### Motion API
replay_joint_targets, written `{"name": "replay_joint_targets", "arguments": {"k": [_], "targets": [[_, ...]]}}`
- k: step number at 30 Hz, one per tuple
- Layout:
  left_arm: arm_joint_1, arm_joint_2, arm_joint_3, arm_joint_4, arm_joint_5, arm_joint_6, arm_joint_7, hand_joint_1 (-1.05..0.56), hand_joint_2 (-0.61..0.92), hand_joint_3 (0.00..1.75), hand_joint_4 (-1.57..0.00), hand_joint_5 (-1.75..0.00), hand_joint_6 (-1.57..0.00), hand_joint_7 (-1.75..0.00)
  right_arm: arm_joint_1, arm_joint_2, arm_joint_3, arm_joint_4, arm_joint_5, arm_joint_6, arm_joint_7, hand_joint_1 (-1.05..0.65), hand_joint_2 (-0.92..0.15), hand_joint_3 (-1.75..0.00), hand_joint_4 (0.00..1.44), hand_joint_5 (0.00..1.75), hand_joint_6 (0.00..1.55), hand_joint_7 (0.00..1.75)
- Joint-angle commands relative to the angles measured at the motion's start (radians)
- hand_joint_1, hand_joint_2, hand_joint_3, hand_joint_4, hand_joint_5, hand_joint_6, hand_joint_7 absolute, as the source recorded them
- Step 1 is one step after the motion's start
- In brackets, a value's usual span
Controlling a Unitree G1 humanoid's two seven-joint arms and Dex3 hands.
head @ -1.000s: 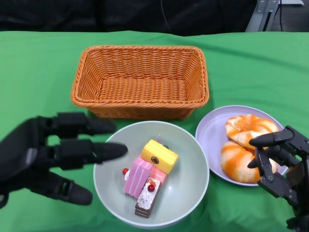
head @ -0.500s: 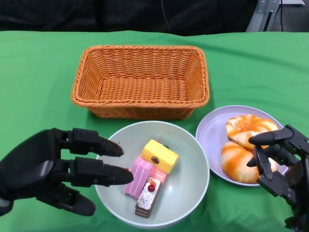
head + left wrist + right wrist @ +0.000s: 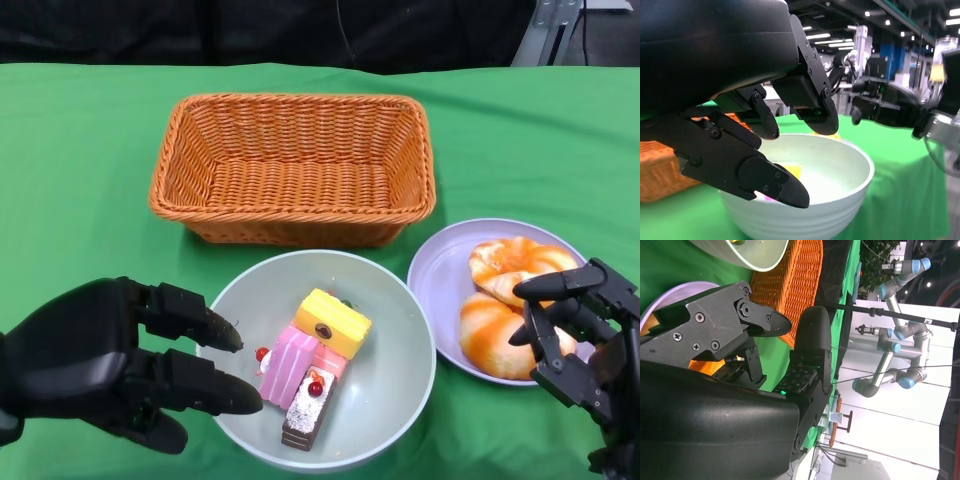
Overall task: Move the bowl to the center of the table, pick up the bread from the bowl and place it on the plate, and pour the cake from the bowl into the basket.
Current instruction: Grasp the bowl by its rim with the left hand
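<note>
A green cloth covers the bench [image 3: 90, 150], its far edge meeting a dark backdrop; the wrist views show a bright hall with other robot arms. The wicker basket [image 3: 292, 168] sits far centre, the bowl [image 3: 400, 330] of cake pieces [image 3: 310, 365] just near it, and the plate [image 3: 435, 275] with bread [image 3: 505, 300] at right. The left robot hand [image 3: 110, 365], empty with fingers spread, reaches over the bowl's left rim. The right robot hand [image 3: 580, 335], fingers apart and empty, hovers at the plate's right edge. Bare cloth lies on the far left and right.
</note>
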Motion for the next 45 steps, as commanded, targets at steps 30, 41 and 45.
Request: {"name": "replay_joint_targets", "arguments": {"k": [30, 41, 45], "targets": [[0.077, 0.095, -0.395, -0.259, -0.025, 0.533, 0.073, -0.52, 0.76, 0.00, -0.98, -0.02, -0.99, 0.00, 0.043, 0.045, 0.030, -0.075, -0.018, 0.008, -0.036, -0.05, -0.73, -0.67, 0.76, 1.48, 0.77, 1.06], [0.125, 0.082, -0.401, -0.373, -0.080, 0.696, -0.177, -0.56, 0.80, 0.01, -0.92, 0.00, -0.92, 0.00, 0.049, 0.049, 0.039, -0.084, -0.039, -0.004, -0.056, -0.05, -0.71, -0.71, 0.77, 1.47, 0.77, 1.06], [0.146, 0.078, -0.403, -0.408, -0.084, 0.750, -0.242, -0.55, 0.81, 0.01, -0.91, 0.00, -0.90, 0.00, 0.052, 0.051, 0.041, -0.090, -0.032, -0.001, -0.056, -0.05, -0.71, -0.72, 0.77, 1.46, 0.78, 1.05]]}}
